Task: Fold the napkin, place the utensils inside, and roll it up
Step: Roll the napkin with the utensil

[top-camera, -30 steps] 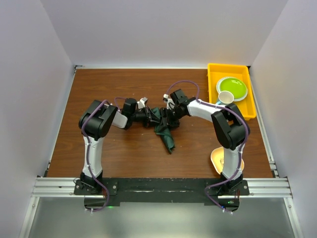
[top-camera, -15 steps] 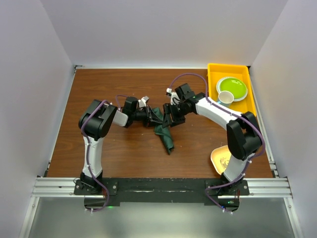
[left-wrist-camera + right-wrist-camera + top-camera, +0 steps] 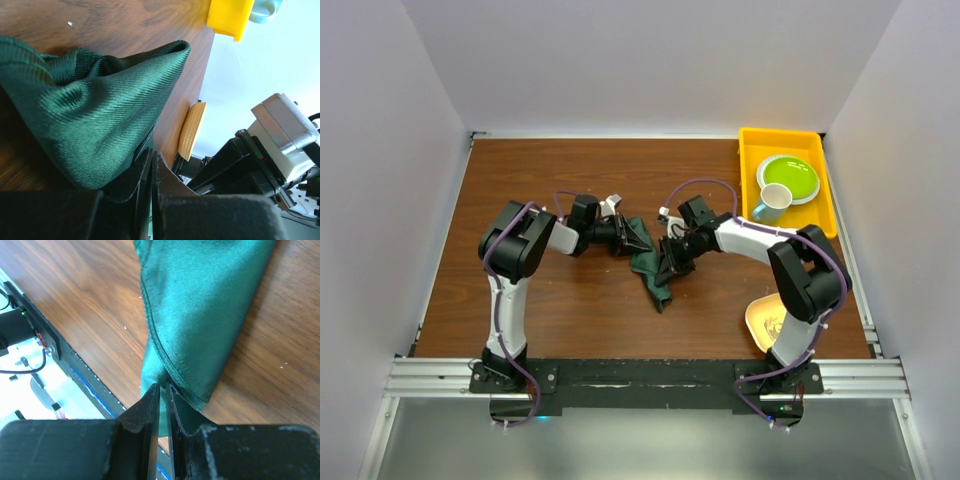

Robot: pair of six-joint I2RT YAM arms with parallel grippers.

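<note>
"Where the two arms meet, what is that dark lump?"

"That is the napkin [image 3: 653, 272]. It is green and all bunched up, near the middle of the brown table [image 3: 540, 180]. Its thin end lies on the wood and points back toward the arms' bases."

"Who has hold of it?"

"Both of them. The left gripper [image 3: 638, 240] has its jaws almost together, with a bit of the cloth pinched between them at the far end of the lump. The right gripper [image 3: 667, 268] is just beside it, on the right side of the lump. Its jaws are narrow too, and the stitched edge of the cloth runs down between them."

"Is the cloth flat?"

"No. Close to the left jaws it puffs up and comes to a point."

"What else is on the table?"

"A yellow tray [image 3: 748, 170] sits in the far right corner, with a green plate [image 3: 790, 175] and a pale cup [image 3: 775, 197] inside it. A tan plate [image 3: 760, 318] lies near the right arm's base, and the arm hides part of it."
</note>
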